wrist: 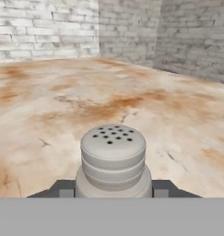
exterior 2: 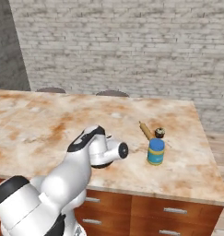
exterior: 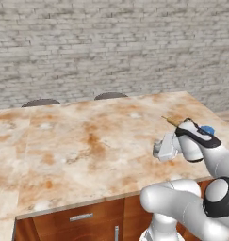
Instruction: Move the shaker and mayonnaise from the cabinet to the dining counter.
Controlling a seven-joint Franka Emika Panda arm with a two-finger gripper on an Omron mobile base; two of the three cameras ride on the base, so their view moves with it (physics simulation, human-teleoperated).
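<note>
The shaker (wrist: pixel 113 159) sat low in the centre of the hand view, upright, its rounded cap dotted with small dark holes, and the two dark fingertips (wrist: pixel 62 189) stood close against its base on either side, so the jaws were closed on it. In the left base view the gripper (exterior: pixel 158 149) appeared at the right of the frame, pointing toward the left, with the small grey shaker (exterior: pixel 157 149) at its tip, low over the dining counter (exterior: pixel 78 141); whether the shaker's base touched the top cannot be told. In the right base view the hand (exterior 2: pixel 109 152) lay left of centre, over the counter's near part, its fingers hidden behind the wrist.

The mayonnaise (exterior 2: pixel 156 151) stood upright on the dining counter (exterior 2: pixel 39 124), right of centre in the right base view, blue lid on top, well apart from the hand. Just behind it lay a wooden rolling pin (exterior 2: pixel 145 130) and a small dark, round object (exterior 2: pixel 159 133), too small to identify. In the left base view the jar's blue lid (exterior: pixel 208 129) peeked from behind the arm at the right edge, and the rolling pin's end (exterior: pixel 171 121) showed beside it.

Two dark stool tops (exterior: pixel 40 102) rose past the counter's far edge, before a grey brick wall (exterior: pixel 111 47).
</note>
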